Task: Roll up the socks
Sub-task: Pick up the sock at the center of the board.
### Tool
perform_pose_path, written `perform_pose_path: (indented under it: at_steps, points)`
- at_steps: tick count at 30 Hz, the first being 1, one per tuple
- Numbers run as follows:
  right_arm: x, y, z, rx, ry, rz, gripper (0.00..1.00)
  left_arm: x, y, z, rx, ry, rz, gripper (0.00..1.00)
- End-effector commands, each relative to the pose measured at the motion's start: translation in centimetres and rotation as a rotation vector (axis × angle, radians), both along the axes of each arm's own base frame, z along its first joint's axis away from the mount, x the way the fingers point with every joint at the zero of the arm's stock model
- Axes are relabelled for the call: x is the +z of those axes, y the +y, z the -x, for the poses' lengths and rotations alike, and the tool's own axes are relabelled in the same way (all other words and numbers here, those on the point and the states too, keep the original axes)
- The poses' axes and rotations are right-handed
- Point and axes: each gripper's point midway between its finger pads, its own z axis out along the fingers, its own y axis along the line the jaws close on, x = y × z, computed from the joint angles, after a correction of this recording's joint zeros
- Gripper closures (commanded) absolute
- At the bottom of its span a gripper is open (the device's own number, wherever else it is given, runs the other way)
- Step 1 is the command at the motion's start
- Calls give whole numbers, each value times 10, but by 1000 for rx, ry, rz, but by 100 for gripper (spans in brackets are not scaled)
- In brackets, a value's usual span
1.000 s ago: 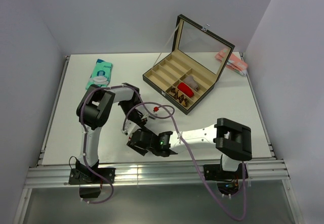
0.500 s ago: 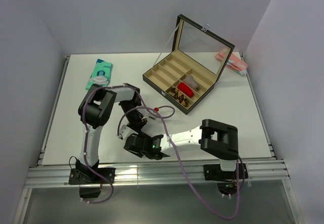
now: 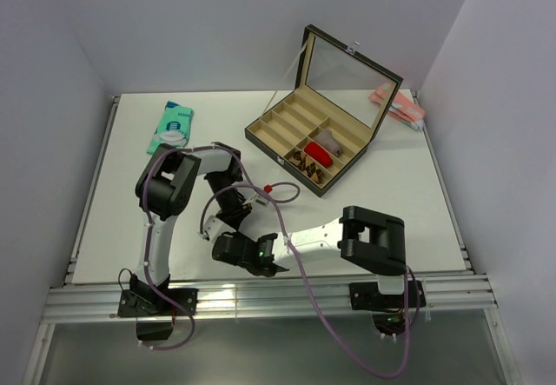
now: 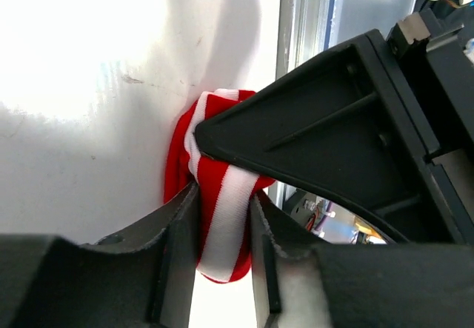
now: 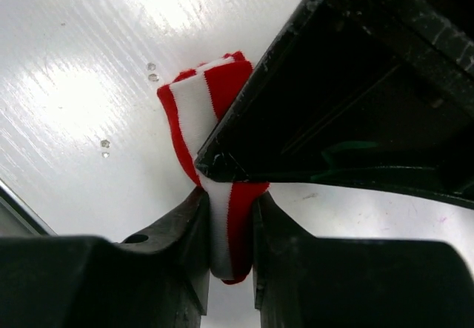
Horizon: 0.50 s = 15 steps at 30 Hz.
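Where the two arms meet near the front edge of the counter (image 3: 400, 185), a red-and-white striped sock (image 5: 194, 113) is gripped from two sides. The left fingers (image 4: 176, 228) are closed narrowly on one bunched part of the sock, and the right fingers (image 5: 185, 224) are closed narrowly on another; each pair is seen pressing the fabric in its own wrist view. The sock is folded on itself and lies at the counter surface. In the overhead view it is hidden beneath the wrists. A brown diamond-patterned sock (image 3: 309, 167) is located in a near compartment of the open box (image 3: 278, 133), just beside a red roll (image 3: 319, 152) and well apart from both arms.
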Motion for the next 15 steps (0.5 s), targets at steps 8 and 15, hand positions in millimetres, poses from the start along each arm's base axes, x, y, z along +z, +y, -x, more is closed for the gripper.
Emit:
perform_pose_path:
  at_steps: [8,15]
  points:
    - [1,-31,-14,-95,82,-71,100,21,-11,-72,49,-268,171,61]
    - [19,-47,-24,-143,99,-136,100,43,4,-124,211,-354,174,64]
